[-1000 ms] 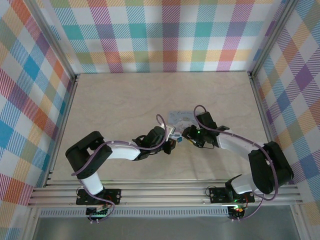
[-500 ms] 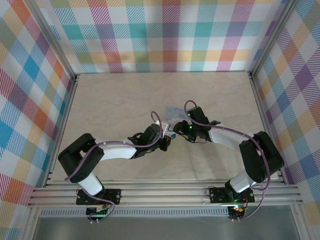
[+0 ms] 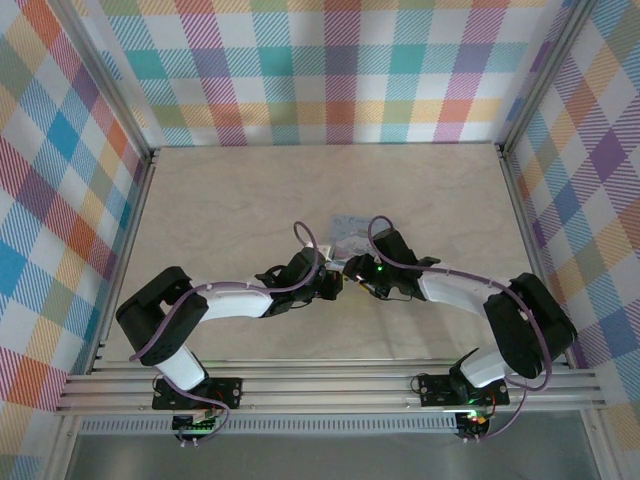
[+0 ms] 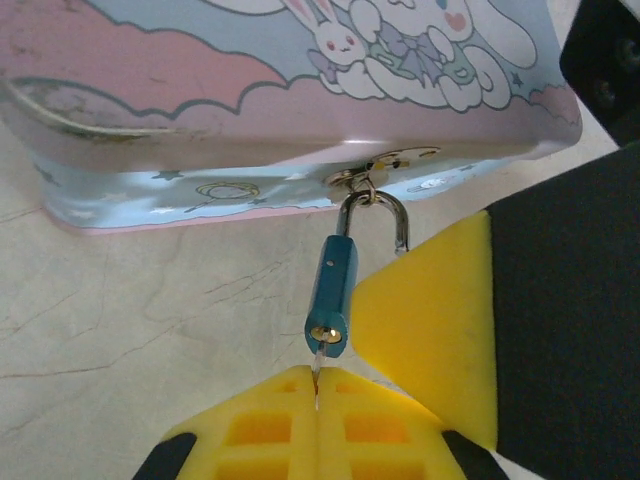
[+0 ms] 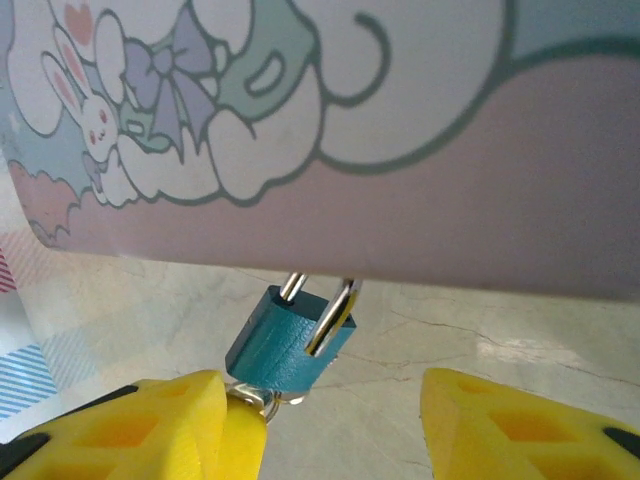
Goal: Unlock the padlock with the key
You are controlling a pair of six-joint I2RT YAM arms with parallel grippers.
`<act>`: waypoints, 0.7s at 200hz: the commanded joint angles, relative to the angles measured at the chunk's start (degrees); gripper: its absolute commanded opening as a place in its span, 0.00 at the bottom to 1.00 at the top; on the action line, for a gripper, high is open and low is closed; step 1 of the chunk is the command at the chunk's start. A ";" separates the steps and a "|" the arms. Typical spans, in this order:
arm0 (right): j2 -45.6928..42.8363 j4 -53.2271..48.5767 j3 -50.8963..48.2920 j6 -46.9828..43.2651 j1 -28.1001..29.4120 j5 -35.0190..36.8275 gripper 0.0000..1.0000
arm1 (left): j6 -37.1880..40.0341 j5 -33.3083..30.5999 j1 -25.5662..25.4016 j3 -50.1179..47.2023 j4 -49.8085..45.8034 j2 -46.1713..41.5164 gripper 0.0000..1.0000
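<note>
In the middle of the worktop (image 3: 220,200), a little nearer the front edge than the far one, both arms reach in and meet at the near side of a flat tin (image 3: 350,228). The beige, marble-veined surface runs open toward the far edge and both side edges, where aluminium rails and plaid walls close it in. Around the tin's near side there is little room to move.

The tin is rectangular with rounded corners, glossy pale blue and pink, printed with cartoon rabbits. The padlock (image 4: 333,290), a small teal block with a brass keyhole, hangs by its silver shackle from the brass hasp (image 4: 385,165) on that near side. One leg of the shackle appears to sit outside the body.

The left gripper (image 4: 316,395) has its yellow ribbed pads pressed together on the key (image 4: 317,368), whose thin blade enters the keyhole. The right gripper (image 5: 330,410) stands with its pads spread apart, the padlock between them and one pad (image 4: 430,320) just beside it.
</note>
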 commanded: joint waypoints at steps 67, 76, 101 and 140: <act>3.14 11.15 -2.89 12.27 1.26 1.10 0.54 | -14.49 1.82 0.27 -1.67 8.05 -0.39 0.00; 3.06 11.16 -2.99 12.79 1.26 1.38 0.54 | -15.22 1.84 0.27 -1.76 8.60 -0.35 0.00; 3.05 11.19 -3.44 14.02 1.28 1.65 0.53 | -16.67 2.02 0.23 -2.03 9.35 -0.29 0.00; 3.56 10.26 -3.82 14.82 1.50 1.40 0.53 | -17.68 1.85 -0.07 -2.32 10.29 0.17 0.00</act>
